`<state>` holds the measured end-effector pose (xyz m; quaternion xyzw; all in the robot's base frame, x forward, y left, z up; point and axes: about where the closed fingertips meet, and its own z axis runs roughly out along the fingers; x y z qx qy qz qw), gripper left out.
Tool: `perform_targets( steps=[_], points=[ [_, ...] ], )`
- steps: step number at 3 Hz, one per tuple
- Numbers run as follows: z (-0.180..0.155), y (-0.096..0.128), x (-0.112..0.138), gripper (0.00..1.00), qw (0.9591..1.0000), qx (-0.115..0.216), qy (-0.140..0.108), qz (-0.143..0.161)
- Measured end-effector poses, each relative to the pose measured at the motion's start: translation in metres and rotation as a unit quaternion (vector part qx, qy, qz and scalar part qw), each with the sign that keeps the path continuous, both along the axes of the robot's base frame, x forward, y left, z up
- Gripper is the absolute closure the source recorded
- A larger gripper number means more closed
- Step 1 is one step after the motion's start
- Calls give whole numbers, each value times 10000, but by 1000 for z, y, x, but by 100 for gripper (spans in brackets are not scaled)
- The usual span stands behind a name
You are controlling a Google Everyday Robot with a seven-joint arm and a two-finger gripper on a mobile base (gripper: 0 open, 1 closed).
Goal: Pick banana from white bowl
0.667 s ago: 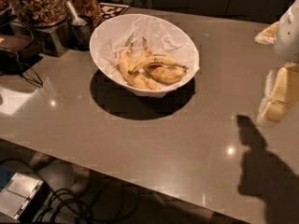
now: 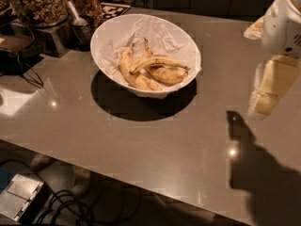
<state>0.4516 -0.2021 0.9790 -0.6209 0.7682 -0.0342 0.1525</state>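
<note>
The white bowl (image 2: 109,32), lined with crumpled white paper, stands on the grey table at the upper middle. Three bananas lie in it. The banana (image 2: 155,60) is the slim, curved yellow one on top, with a thin dark stem pointing right. Two plumper brown-spotted bananas (image 2: 135,76) lie beside and under it. My gripper (image 2: 266,95) hangs at the right edge of the view under the white arm housing (image 2: 282,25), above the table and well to the right of the bowl. It holds nothing that I can see.
Glass jars of snacks (image 2: 37,4), a metal cup with a spoon (image 2: 80,26) and a black-and-white marker tag (image 2: 115,8) stand behind the bowl at upper left. A black device with cables (image 2: 16,55) sits at the left. The arm's shadow (image 2: 263,173) falls at lower right. A box and cables (image 2: 21,201) lie on the floor below the table's front edge.
The arm and its shadow have shifted a little to the left, toward the bowl. The bowl and bananas have not moved.
</note>
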Motion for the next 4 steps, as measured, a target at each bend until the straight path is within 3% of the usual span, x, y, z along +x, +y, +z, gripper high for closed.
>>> perform_targets(
  steps=[2, 4],
  points=[
    [8, 13, 14, 0, 9996, 194, -184, 100],
    [34, 79, 61, 0, 9951, -50, -464, 866]
  ],
)
